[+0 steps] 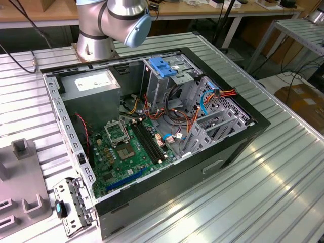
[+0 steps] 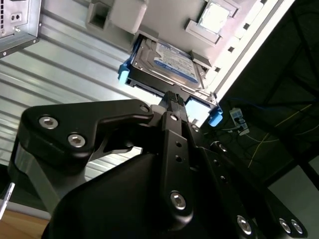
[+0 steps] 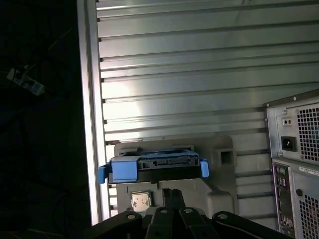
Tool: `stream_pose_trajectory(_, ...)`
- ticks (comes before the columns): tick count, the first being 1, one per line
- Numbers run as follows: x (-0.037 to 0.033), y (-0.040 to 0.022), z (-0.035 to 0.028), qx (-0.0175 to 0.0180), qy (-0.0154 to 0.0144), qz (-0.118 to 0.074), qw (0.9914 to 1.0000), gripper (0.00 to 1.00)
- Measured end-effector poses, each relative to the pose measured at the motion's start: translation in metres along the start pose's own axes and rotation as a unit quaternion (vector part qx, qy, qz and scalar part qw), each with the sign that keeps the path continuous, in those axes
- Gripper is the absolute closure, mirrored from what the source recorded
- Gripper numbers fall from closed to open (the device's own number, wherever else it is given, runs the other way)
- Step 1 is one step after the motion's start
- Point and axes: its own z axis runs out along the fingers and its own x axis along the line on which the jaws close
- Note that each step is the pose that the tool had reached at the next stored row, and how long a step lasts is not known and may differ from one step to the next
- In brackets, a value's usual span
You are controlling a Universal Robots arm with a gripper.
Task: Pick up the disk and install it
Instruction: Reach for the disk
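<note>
Grey moulded holder plate (image 1: 23,177) sits at the exterior view's left edge on the ribbed aluminium surface (image 1: 263,192). Looks like a fixed staging jig, so parts start from a known pose.

The disk (image 2: 169,62), a flat silver metal drive with a white-and-blue label and blue plastic rails, stands upright in that kind of grey holder (image 3: 219,184), label facing sideways, at the surface's edge. In the first wrist view its connector end (image 3: 154,167) faces the claw, probably so the approach is straight in. Not lifted yet.

Black linkage claw (image 2: 172,97) is lined up on the middle of that end in both wrist views (image 3: 172,194). It reads as closed, tips together, holding nothing. The tips are clear of the drive.

Next along, a loose perforated metal bracket (image 1: 73,202) lies beside the case.

Then the black tower computer case (image 1: 167,195), on its side with the panel off, so the inside is reachable from above. Green motherboard (image 1: 126,157) is on the floor of it, and a grey metal box with white sticker (image 1: 93,86) sits at the far corner.

Further right, a tall metal cage with a light-blue plastic flap (image 1: 161,67) on top. Grey robot arm base (image 1: 114,23) stands behind the case.
</note>
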Motion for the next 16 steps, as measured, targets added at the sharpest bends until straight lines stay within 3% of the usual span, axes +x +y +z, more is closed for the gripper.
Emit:
stream_pose_trajectory(2,0.0097,-0.0004,0.0003,-0.0002,0.0006,0.0,1.0,0.89)
stream_pose_trajectory(7,0.0253,-0.0005,0.0009,-0.0003,0.0033,0.0,0.99999,0.89)
stream_pose_trajectory(16,0.0269,-0.0006,0.0012,-0.0003,0.0038,0.0,0.99999,0.89)
